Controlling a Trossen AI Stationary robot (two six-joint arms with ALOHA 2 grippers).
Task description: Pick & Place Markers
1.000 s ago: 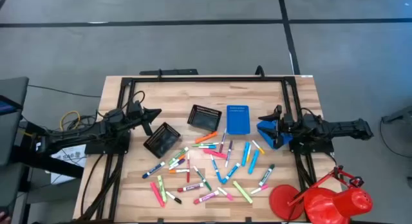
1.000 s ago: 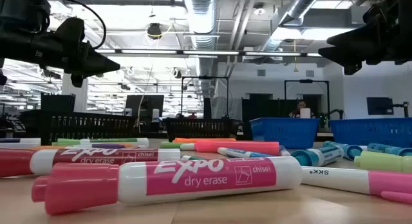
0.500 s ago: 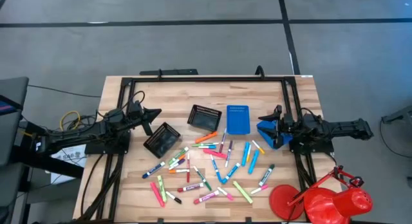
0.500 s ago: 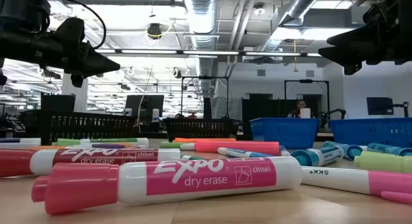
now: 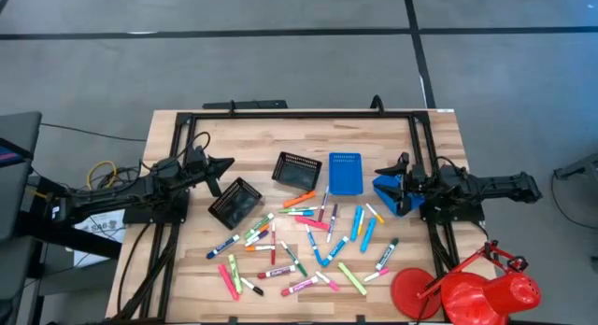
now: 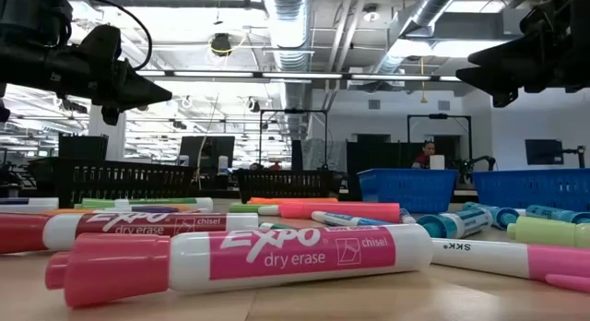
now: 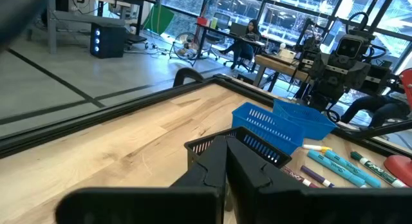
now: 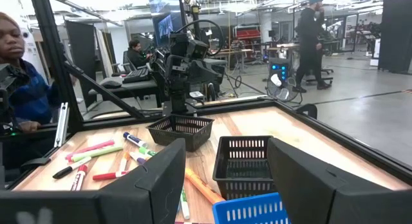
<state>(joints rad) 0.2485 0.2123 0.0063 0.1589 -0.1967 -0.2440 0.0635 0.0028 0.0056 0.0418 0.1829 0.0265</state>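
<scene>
The left gripper [image 5: 222, 166] hangs above the desk [image 5: 243, 138] at its left side, just left of a black mesh tray [image 5: 234, 203]; its fingers [image 7: 215, 169] are pressed together with no gap, holding nothing and touching nothing. The right gripper [image 5: 385, 172] sits at the right side of the desk, over a blue tray [image 5: 390, 196]; its fingers [image 8: 161, 176] stand wide apart and empty, with that tray's blue rim [image 8: 251, 211] showing between them. The markers [image 5: 308, 241] lie loose on the near middle of the desk, scattered in pink, green, blue, orange and red between the two arms and apart from both grippers. A few of them lie just beside a second black tray [image 5: 297, 170] and a flat blue tray [image 5: 345, 174] at the middle of the desk. In the low view a pink marker [image 6: 240, 256] lies closest, on its side. A red lamp [image 5: 467, 289] rests at the near right corner.
</scene>
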